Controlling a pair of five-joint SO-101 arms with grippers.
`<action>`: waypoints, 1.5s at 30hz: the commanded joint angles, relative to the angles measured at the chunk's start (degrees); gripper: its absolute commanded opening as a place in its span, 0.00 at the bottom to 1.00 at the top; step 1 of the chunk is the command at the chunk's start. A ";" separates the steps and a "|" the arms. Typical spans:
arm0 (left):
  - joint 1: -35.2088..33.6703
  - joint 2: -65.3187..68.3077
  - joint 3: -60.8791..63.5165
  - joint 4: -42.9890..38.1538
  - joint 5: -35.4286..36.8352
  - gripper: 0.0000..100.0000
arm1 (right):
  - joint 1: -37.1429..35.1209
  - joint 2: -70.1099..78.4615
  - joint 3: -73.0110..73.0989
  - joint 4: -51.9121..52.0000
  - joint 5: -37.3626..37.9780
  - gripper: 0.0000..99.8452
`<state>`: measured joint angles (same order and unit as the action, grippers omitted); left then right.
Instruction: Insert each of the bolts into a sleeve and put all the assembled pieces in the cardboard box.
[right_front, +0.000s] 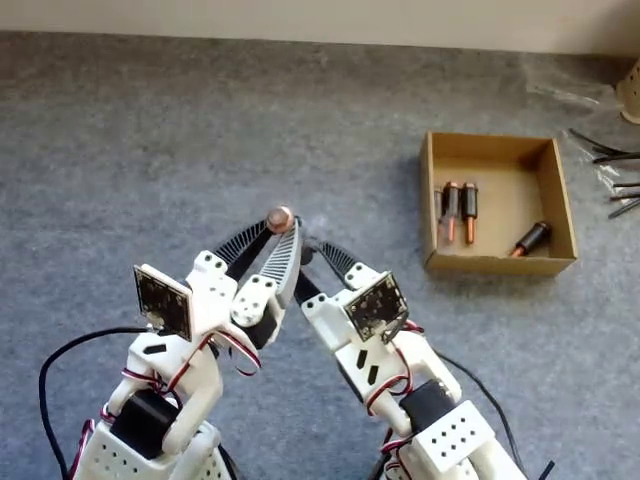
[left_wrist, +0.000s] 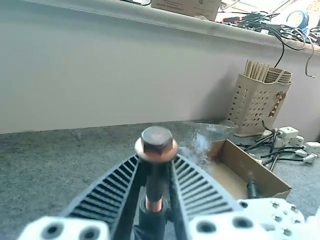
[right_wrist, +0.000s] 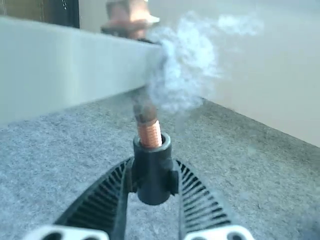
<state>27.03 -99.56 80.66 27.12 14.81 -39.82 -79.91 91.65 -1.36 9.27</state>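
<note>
Most of the high view is taken up by the grey surface, and on it, off to the robot's right, sits the cardboard box with at least three assembled pieces already lying inside. Your two arms meet near the middle of the surface, well apart from the box. The left gripper is loosening around the shank of the bolt, just under its flanged head. The right gripper is clamped around the black sleeve, which it holds mouth-up. The relation to watch is the shared axis. The bolt stands roughly upright, head on top, and the sleeve sits directly beneath it with its bore pointing the same way. The coppery threaded end looks to be just inside the sleeve's mouth, with most of the shank exposed above it. You appear to have the bolt's end set in the sleeve already, and the left gripper is now opening to let go of the shank. Any tilt between the two could jam the threads at the rim. Once the bolt is seated, the right arm is nearer the box for the drop.
</note>
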 joint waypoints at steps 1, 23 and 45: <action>-1.19 -0.04 -0.31 1.41 -1.23 0.08 | 0.92 -0.66 -2.07 -2.07 0.44 0.01; -3.12 -0.04 -0.04 1.76 -4.04 0.19 | 1.01 -0.66 -1.98 -1.98 0.44 0.01; -11.21 -0.22 -0.04 1.49 -4.75 0.11 | 19.21 -0.66 -4.79 9.80 -5.36 0.01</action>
<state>16.48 -99.56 81.27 28.79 10.33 -24.79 -79.91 91.56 1.27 7.43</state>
